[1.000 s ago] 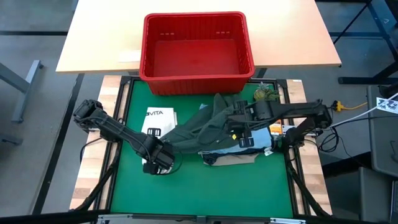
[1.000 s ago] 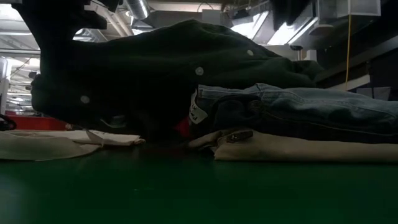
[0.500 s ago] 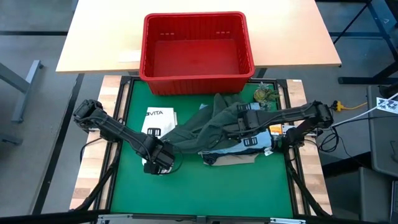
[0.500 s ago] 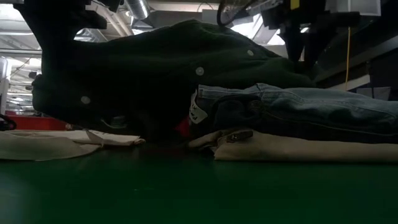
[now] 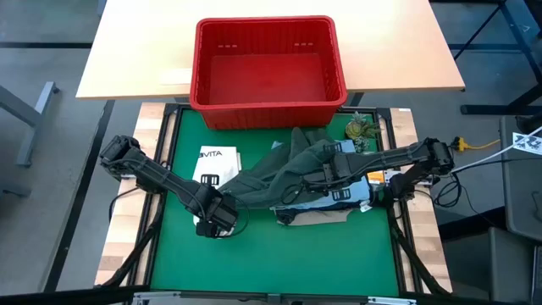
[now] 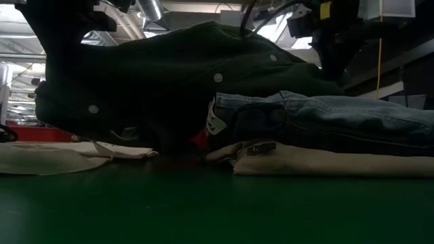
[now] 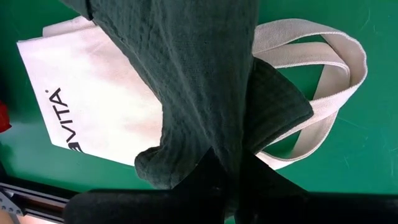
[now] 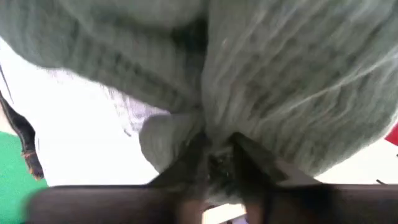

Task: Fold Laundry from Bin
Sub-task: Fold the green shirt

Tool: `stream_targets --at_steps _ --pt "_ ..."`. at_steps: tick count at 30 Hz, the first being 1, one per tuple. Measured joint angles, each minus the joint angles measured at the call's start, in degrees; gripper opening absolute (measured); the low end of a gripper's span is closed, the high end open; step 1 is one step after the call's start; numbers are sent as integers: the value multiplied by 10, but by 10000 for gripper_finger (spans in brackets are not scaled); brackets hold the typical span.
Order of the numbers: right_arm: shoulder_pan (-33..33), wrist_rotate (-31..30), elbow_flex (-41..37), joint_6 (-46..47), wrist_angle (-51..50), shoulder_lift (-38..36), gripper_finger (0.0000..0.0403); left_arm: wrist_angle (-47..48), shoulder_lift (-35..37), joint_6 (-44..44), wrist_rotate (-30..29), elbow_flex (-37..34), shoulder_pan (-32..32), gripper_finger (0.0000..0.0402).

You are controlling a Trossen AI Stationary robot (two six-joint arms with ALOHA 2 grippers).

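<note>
The red bin (image 5: 269, 72) stands on the pale wooden table just past the far edge of the green bench (image 5: 262, 254), and nothing lies inside it. All the laundry is out on the bench: a dark olive-green garment (image 5: 284, 169) with small round buttons is draped from near the far edge, in front of the bin, down toward the left, and it spills over a short stack near the right edge, light blue jeans (image 6: 325, 122) lying on top of beige trousers (image 6: 325, 161). The left gripper (image 5: 222, 206) sits low near the middle of the bench's left half, pinched tight on the lower corner of the green garment, right above the white tote bag (image 7: 93, 112) lying flat there. The right gripper (image 5: 312, 179) has its fingers (image 8: 245, 162) narrowed into a bunched fold of the same green cloth, over the stack.
</note>
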State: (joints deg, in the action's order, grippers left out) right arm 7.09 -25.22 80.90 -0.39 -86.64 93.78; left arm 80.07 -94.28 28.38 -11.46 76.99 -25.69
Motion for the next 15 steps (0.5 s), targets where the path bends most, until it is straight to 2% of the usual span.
stream_targets --at_steps 2,3,7,9,12,15 --pt "0 13 0 1 -10 -1 20 0 0 0 0 0 0 0" --pt "0 27 0 2 -20 -4 12 1 0 0 0 0 0 0" --pt "0 93 0 18 -35 -30 23 5 0 0 0 0 0 0" --pt "-5 119 0 27 -32 -53 16 6 0 0 0 0 0 0" --pt "-16 145 5 34 -36 -94 4 8 0 0 0 0 0 0" --pt "-28 172 17 54 -34 -136 8 9 0 0 0 0 0 0"
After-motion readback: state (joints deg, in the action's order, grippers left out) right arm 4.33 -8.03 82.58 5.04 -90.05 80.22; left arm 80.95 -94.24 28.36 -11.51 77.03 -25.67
